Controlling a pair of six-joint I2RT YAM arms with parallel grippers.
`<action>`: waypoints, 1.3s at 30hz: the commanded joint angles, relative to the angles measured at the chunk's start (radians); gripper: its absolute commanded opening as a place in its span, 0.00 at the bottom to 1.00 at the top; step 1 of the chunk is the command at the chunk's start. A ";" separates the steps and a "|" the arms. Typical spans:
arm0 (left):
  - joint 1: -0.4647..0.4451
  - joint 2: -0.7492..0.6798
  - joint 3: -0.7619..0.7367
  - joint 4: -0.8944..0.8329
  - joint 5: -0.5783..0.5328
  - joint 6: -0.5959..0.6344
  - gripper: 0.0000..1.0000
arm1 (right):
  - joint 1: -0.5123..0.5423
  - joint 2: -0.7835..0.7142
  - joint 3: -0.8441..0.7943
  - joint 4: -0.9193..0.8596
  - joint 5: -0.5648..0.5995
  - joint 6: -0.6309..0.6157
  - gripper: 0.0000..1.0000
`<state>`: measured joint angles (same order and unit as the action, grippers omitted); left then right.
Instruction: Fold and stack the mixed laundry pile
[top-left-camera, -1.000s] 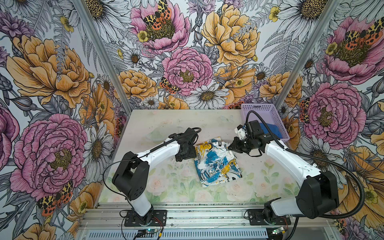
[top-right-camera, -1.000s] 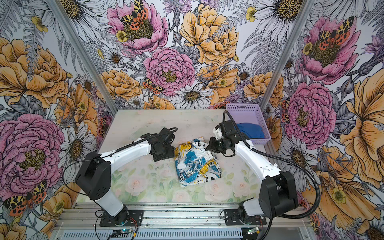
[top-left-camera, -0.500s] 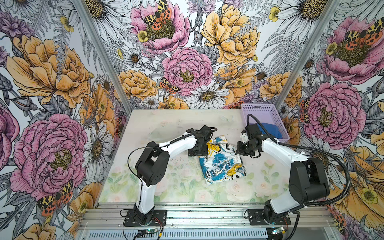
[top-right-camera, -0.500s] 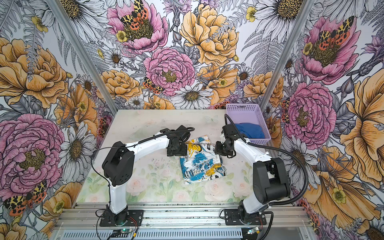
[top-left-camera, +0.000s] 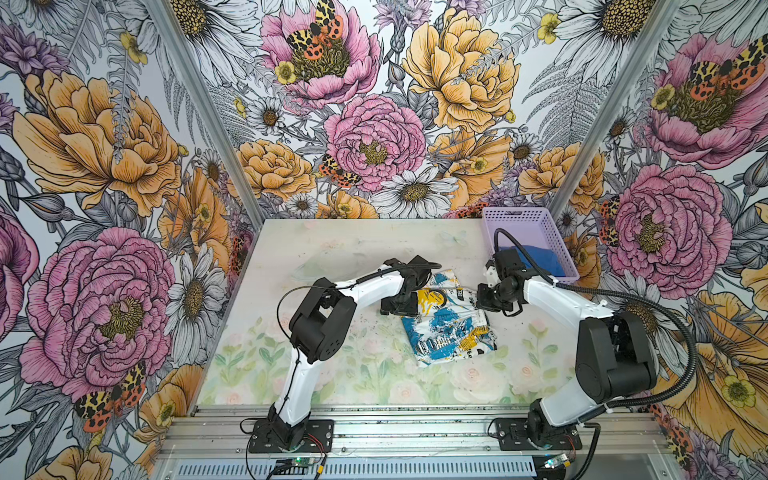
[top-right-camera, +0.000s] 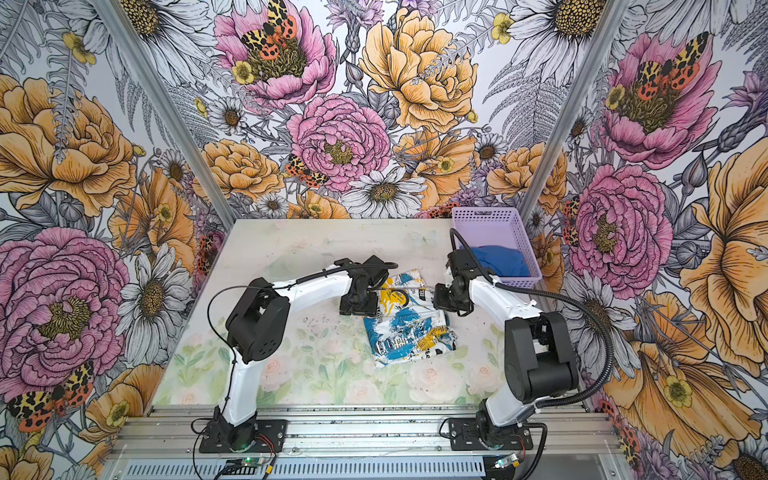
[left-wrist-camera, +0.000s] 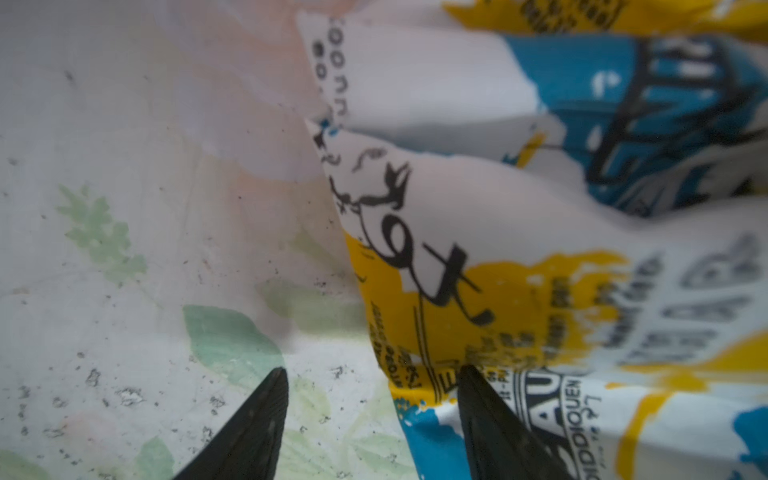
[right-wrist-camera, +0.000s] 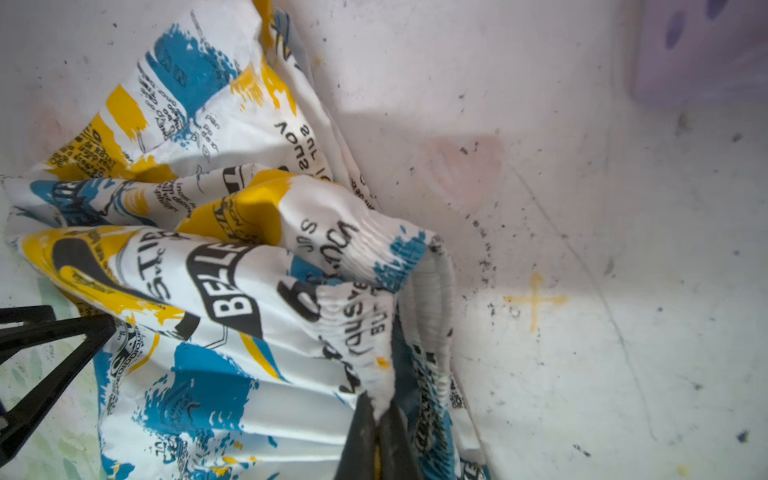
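the printed garment (right-wrist-camera: 232, 266) is thin, smooth cloth with a faint sheen, creased, and ribbed at the gathered band nipped in the right gripper (right-wrist-camera: 376, 415). the left gripper (left-wrist-camera: 370, 374) has matt black plastic fingers (left-wrist-camera: 249, 428), faintly grained. under them the table (left-wrist-camera: 124, 374) is smooth, scuffed, speckled with dark grit. the basket (top-left-camera: 515, 224) is perforated plastic; the blue shirt (top-left-camera: 545, 255) soft matt cloth.

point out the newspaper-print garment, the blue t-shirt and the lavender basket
newspaper-print garment (top-left-camera: 451, 332): in a top view, on the blue splash near its middle.
blue t-shirt (top-left-camera: 546, 257): in a top view, on the bunched cloth showing inside the basket.
lavender basket (top-left-camera: 517, 220): in a top view, on its perforated far wall.
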<state>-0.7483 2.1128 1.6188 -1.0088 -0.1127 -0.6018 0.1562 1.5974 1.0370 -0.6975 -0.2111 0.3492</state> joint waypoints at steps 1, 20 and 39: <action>-0.018 0.005 0.016 -0.019 -0.014 0.010 0.65 | -0.009 0.028 0.039 0.018 0.078 -0.031 0.00; -0.034 0.042 0.006 -0.045 0.015 -0.021 0.59 | -0.027 0.040 0.109 -0.001 0.097 -0.043 0.31; -0.026 0.039 0.023 -0.044 0.030 -0.004 0.59 | 0.044 -0.165 -0.053 -0.113 -0.207 0.095 0.26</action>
<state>-0.7765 2.1422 1.6367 -1.0210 -0.1040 -0.6109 0.1871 1.4120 0.9951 -0.8295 -0.3546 0.4198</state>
